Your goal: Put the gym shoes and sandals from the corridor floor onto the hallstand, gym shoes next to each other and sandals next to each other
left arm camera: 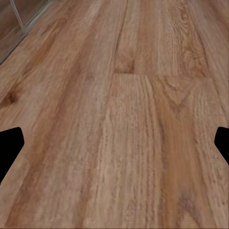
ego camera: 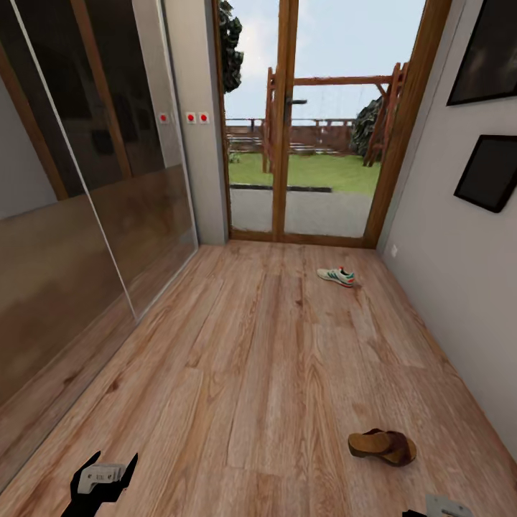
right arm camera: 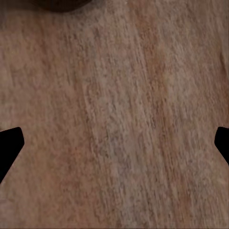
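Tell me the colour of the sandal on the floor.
Brown, with a lighter tan insole; the sandal shows best in the head view.

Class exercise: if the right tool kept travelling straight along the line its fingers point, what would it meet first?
Most likely the bare wood-plank floor: between the open fingers there is nothing else. A dark shape, perhaps the sandal, sits off that line.

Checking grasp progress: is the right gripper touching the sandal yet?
Apart. In the head view the sandal lies on the floor with bare planks between it and the right gripper, whose open fingers hold nothing in the right wrist view.
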Robot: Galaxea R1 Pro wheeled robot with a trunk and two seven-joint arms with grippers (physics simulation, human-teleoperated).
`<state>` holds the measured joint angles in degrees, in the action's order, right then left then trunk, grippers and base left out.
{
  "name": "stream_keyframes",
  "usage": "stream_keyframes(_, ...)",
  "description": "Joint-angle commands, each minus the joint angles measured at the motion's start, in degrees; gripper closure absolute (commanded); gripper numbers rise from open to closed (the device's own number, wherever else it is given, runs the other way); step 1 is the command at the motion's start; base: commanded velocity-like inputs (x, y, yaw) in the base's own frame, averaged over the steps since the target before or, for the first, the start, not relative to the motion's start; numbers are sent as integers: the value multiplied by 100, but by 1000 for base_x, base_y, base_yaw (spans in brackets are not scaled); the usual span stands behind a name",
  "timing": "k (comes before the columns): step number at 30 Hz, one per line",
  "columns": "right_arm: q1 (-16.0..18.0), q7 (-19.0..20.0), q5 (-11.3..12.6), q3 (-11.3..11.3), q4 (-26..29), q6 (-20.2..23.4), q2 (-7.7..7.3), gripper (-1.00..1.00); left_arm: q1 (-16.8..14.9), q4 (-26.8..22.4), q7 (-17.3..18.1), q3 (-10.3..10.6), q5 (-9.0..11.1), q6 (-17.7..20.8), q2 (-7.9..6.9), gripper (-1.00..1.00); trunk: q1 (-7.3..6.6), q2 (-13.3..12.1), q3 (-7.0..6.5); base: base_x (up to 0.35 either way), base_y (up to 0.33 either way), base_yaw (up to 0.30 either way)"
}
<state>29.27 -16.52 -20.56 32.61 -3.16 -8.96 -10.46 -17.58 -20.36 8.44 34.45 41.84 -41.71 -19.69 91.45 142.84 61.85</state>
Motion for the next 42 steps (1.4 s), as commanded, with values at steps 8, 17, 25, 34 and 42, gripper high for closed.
stream_keyframes(8, 0, 2, 0, 0, 0, 0, 0, -100, 0, -2, 0, -6, 0, -3, 0, -100, 0, 0, 0, 147, 0, 0)
stream_keyframes(17, 0, 0, 0, 0, 0, 0, 0, -100, 0, -3, 0, -4, 0, -4, 0, -100, 0, 0, 0, 28, -14, 21)
stream_keyframes(25, 0, 0, 0, 0, 0, 0, 0, -100, 0, -3, 0, -6, 0, -4, 0, -100, 0, 0, 0, 5, -133, 172)
stream_keyframes(34, 0, 0, 0, 0, 0, 0, 0, -100, 0, -3, 0, -1, 0, -4, 0, -100, 0, 0, 0, 1, -195, 222)
stream_keyframes(42, 0, 0, 0, 0, 0, 0, 0, -100, 0, -3, 0, -5, 0, -4, 0, -100, 0, 0, 0, 0, -109, 79)
